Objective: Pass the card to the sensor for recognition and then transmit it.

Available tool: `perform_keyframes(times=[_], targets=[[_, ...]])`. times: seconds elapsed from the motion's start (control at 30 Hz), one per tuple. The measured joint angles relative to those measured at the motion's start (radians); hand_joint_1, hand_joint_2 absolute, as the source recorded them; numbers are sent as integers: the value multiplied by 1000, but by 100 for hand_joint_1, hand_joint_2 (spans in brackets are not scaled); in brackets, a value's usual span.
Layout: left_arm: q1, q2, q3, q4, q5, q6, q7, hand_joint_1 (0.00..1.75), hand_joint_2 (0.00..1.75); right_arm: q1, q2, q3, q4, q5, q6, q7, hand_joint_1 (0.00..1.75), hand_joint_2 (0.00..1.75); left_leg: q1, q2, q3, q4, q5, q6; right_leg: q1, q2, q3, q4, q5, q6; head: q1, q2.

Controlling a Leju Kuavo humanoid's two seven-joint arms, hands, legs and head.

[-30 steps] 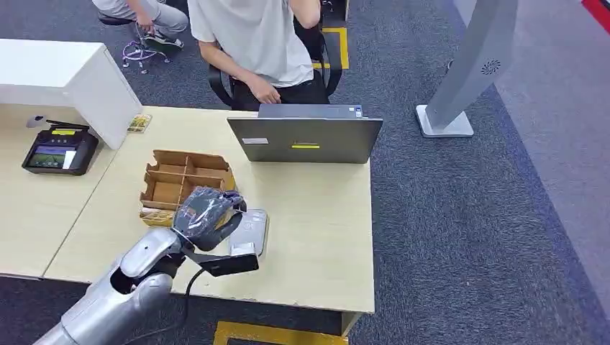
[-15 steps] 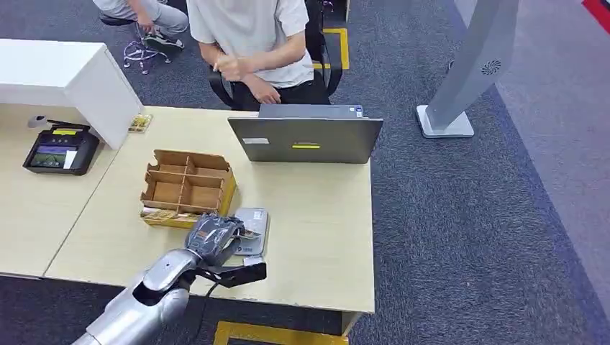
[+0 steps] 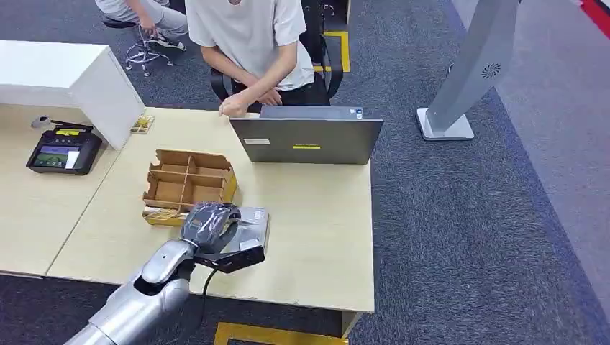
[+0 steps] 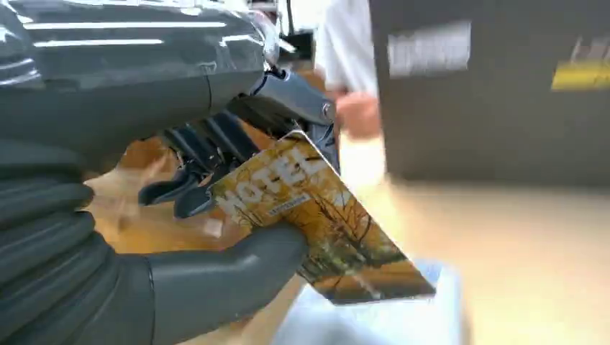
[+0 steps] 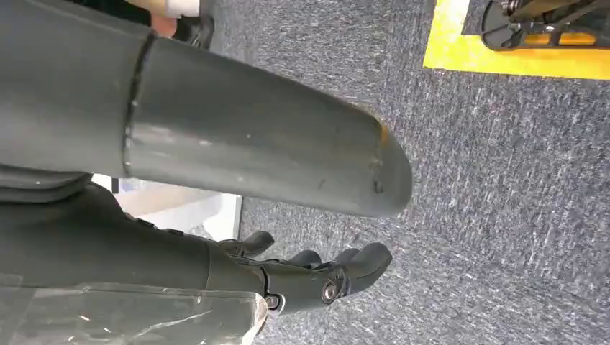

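Observation:
My left hand (image 3: pixel 208 224) hovers over the near-left part of the grey flat sensor (image 3: pixel 253 221) on the wooden table (image 3: pixel 316 230). In the left wrist view the thumb (image 4: pixel 237 269) and dark fingers (image 4: pixel 208 151) pinch a yellow card (image 4: pixel 324 230) printed "MOTEL". The card's free end tilts down over the pale sensor (image 4: pixel 431 320), close to it; I cannot tell if they touch. My right hand (image 5: pixel 316 277) hangs beside the table over grey carpet, fingers loosely apart and holding nothing.
A cardboard divider box (image 3: pixel 188 183) stands to the left of the sensor, a bit farther back. A closed-back laptop (image 3: pixel 306 138) sits at the far edge, with a seated person (image 3: pixel 248 36) behind it, one hand on the table beside it. A payment terminal (image 3: pixel 61 153) and white block (image 3: pixel 72 79) lie left; a grey kiosk (image 3: pixel 467 72) stands far right.
My left hand came down from above the box's near edge with the card and now sits over the sensor. The person lowered a hand to the table beside the laptop.

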Motion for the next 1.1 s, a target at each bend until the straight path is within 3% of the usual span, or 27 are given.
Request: perform_keyframes(times=[0.2,0.33,0.57,0.67,0.87,1.0,1.1], targets=[[2,13,36,-64,-2,2,-7,175,175,1,-1,0,0,0,0,-1,0,0,0,0,-1,0,0,0,0,0,-1,0,0,0,0,0],[-5,26,60,-103,-23,89,-31,175,175,1,-1,2,0,15,1,-7,0,0,0,0,-3,0,0,0,0,1,-3,0,0,0,0,0],[-99,83,143,-173,-21,167,-67,175,175,1,-4,19,0,47,6,-12,0,0,1,0,-3,0,0,0,1,0,-4,0,0,0,0,0],[-177,112,185,-174,-20,156,-72,175,175,0,-5,32,0,63,13,-14,0,0,1,0,-3,0,1,-1,1,0,-4,1,0,0,-1,0],[-456,139,218,-7,-74,25,-47,175,175,-12,-5,58,0,86,26,2,0,0,2,-1,-7,1,4,-3,3,-1,-8,1,3,-3,-1,0],[-577,127,218,123,-71,22,-38,175,175,-19,-5,69,0,92,33,3,0,0,2,-1,-7,1,4,-3,3,-1,-8,1,3,-3,0,0],[-612,117,218,186,-70,26,-38,175,175,-22,-5,74,0,94,33,3,0,0,2,-1,-7,1,4,-3,3,-1,-8,1,3,-3,0,0]])
